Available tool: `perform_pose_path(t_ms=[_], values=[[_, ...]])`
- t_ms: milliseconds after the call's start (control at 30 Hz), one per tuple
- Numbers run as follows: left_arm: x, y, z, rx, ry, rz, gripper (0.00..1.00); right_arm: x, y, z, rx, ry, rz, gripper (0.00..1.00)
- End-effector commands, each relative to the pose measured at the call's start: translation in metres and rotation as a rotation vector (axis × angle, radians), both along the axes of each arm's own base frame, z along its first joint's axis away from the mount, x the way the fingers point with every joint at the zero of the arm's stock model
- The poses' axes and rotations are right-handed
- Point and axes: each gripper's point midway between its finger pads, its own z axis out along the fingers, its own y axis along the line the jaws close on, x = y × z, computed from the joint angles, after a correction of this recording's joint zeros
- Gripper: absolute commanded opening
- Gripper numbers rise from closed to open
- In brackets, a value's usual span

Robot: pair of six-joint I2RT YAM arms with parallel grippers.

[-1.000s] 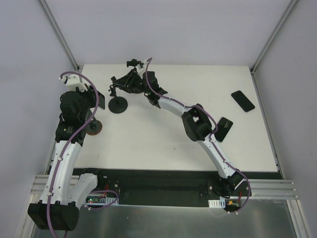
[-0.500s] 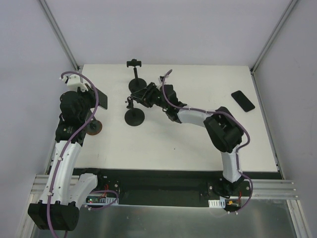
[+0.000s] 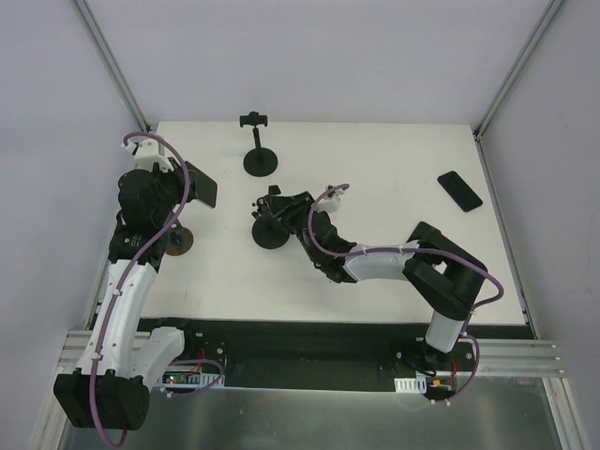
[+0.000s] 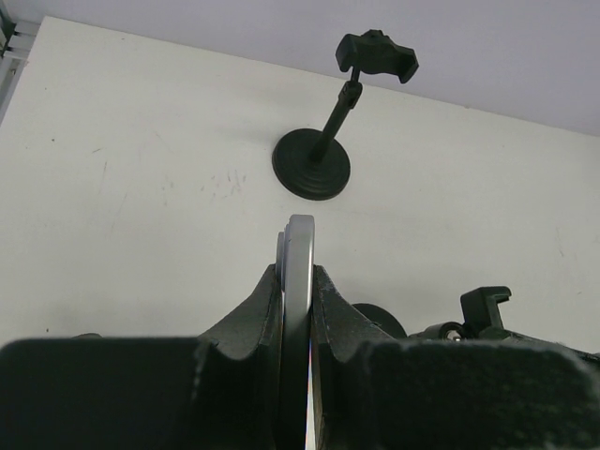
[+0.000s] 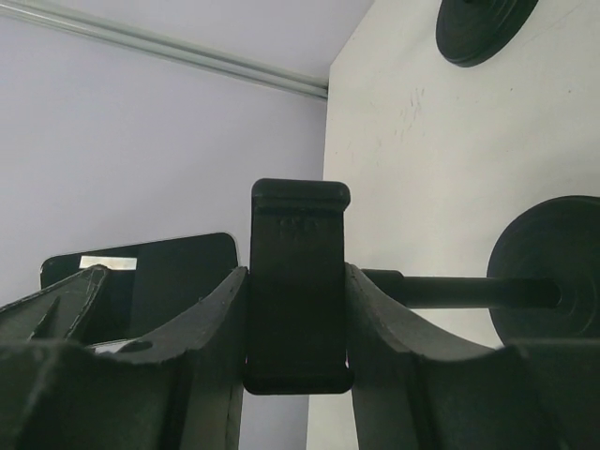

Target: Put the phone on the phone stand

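Phone [image 4: 300, 262] | left jaws clamped on it | right jaws clamped on phone stand [image 5: 298, 272]

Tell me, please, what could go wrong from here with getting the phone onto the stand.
The right jaws are closed around the cradle of the phone stand, just where the phone must seat, so it may strike them instead.
The left jaws pinch the phone across its smooth faces; a knock could twist it or slide it loose.
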Motion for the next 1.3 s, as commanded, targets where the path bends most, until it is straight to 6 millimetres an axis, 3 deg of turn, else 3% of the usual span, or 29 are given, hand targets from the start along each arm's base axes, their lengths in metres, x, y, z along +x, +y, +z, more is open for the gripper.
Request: perform_pose_path(t_ms=[0, 100, 167, 300, 400, 467, 533, 667, 767, 833, 867, 900, 933, 967, 1000, 1267], values=[[0.005, -0.006, 0.032, -0.038, -0.119, -0.033, 0.0, 0.01, -0.016, 0.053, 0.098, -0.084, -0.12, 0.5], [0.006, -0.006, 0.031, -0.037, -0.114, -0.034, 0.0, 0.005, -0.015, 0.054, 0.061, -0.1, -0.08, 0.87], [0.006, -0.007, 0.032, -0.038, -0.115, -0.037, 0.0, 0.003, -0.014, 0.056, 0.035, -0.118, -0.044, 1.0], [0.007, -0.008, 0.029, -0.036, -0.11, -0.05, 0.0, -0.019, -0.008, 0.062, -0.118, -0.196, 0.147, 0.96], [0.007, -0.01, 0.031, -0.036, -0.111, -0.062, 0.0, -0.027, -0.025, 0.049, -0.358, -0.253, 0.236, 0.96], [0.006, -0.014, 0.033, -0.041, -0.115, -0.08, 0.0, -0.015, -0.048, 0.036, -0.554, -0.301, 0.273, 0.96], [0.006, -0.016, 0.032, -0.042, -0.115, -0.089, 0.0, -0.006, -0.06, 0.029, -0.667, -0.401, 0.424, 0.96], [0.007, -0.026, 0.033, -0.041, -0.125, -0.142, 0.0, 0.016, -0.09, 0.021, -0.809, -0.535, 0.597, 0.99], [0.006, -0.043, 0.034, -0.053, -0.126, -0.23, 0.0, 0.017, -0.099, 0.017, -0.894, -0.699, 0.762, 0.89], [0.003, -0.056, 0.038, -0.06, -0.132, -0.297, 0.0, 0.026, -0.1, 0.026, -0.936, -0.791, 0.785, 0.84], [0.002, -0.059, 0.038, -0.06, -0.134, -0.312, 0.0, 0.033, -0.099, 0.017, -0.944, -0.786, 0.805, 0.8], [0.001, -0.062, 0.039, -0.051, -0.138, -0.327, 0.0, 0.042, -0.097, 0.034, -0.945, -0.856, 0.81, 0.68], [-0.001, -0.065, 0.041, -0.043, -0.146, -0.339, 0.0, 0.044, -0.094, 0.034, -0.94, -0.878, 0.837, 0.6], [-0.002, -0.066, 0.042, -0.036, -0.151, -0.343, 0.0, 0.044, -0.092, 0.02, -0.945, -0.858, 0.89, 0.55], [-0.002, -0.066, 0.041, -0.022, -0.154, -0.343, 0.0, 0.045, -0.086, 0.023, -0.958, -0.895, 0.897, 0.52], [-0.009, -0.073, 0.049, -0.032, -0.171, -0.385, 0.0, 0.05, -0.063, 0.019, -0.933, -0.968, 0.913, 0.54]])
